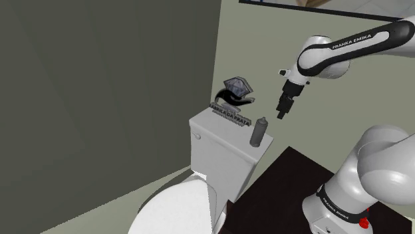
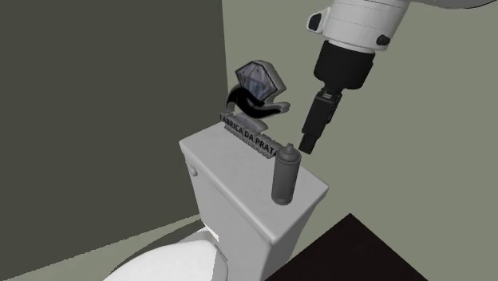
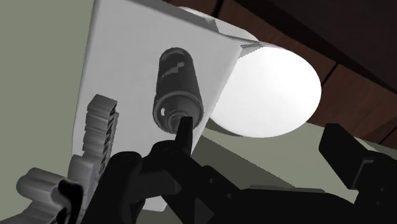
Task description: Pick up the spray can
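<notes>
A dark grey spray can (image 1: pixel 259 131) stands upright on the white toilet tank lid (image 1: pixel 216 129), near the corner closest to the stand. The black gripper (image 1: pixel 282 114) hangs just above the can and a little to the shoulder view's right, pointing down, and does not touch it. In the second exterior view the gripper (image 2: pixel 308 144) hovers just to the right of the cap of the can (image 2: pixel 284 172). From the wrist, the can (image 3: pixel 178 83) is seen from above, close to one fingertip (image 3: pixel 184 127). The gripper (image 3: pixel 257 132) is open and empty.
A dark ornament with a raised lettered base (image 1: pixel 234 98) stands at the back of the tank lid, close behind the can. The white toilet seat (image 1: pixel 179 206) lies below. The dark stand top (image 1: pixel 292 183) sits beside the tank. A wall rises right behind the tank.
</notes>
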